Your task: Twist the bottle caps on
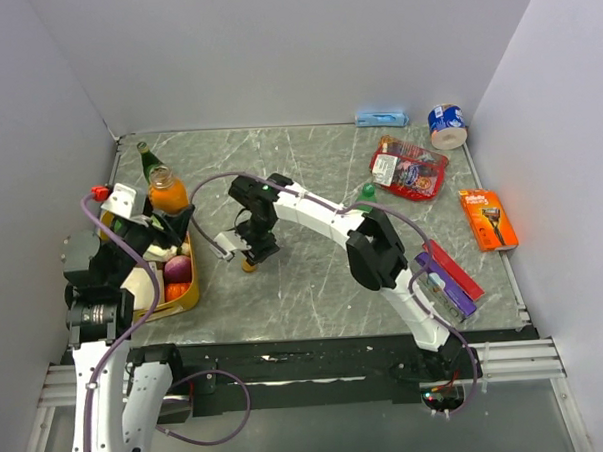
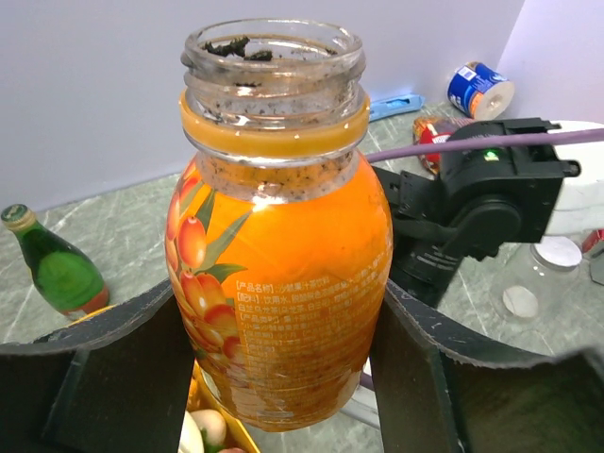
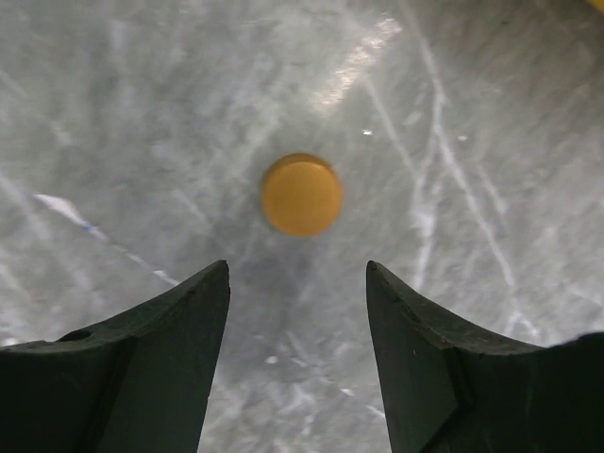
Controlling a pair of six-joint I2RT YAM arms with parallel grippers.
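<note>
Left end effector (image 2: pixel 279 363) — clamping orange bottle (image 2: pixel 283 236)

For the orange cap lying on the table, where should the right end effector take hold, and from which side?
Grip the orange cap across its round side wall, coming straight down from above. It lies flat on the table, a low disc with bare surface around it, and the open right end effector hangs above it.

Plain pale walls (image 1: pixel 274 47) are closing in on three sides of a grey-green marbled tabletop (image 1: pixel 298 156), soft overhead light is glinting off its white veins just ahead of the fingers (image 3: pixel 142 377) of the right gripper (image 3: pixel 297 274), and an aluminium rail (image 1: pixel 508 362) is running along the near edge.
</note>
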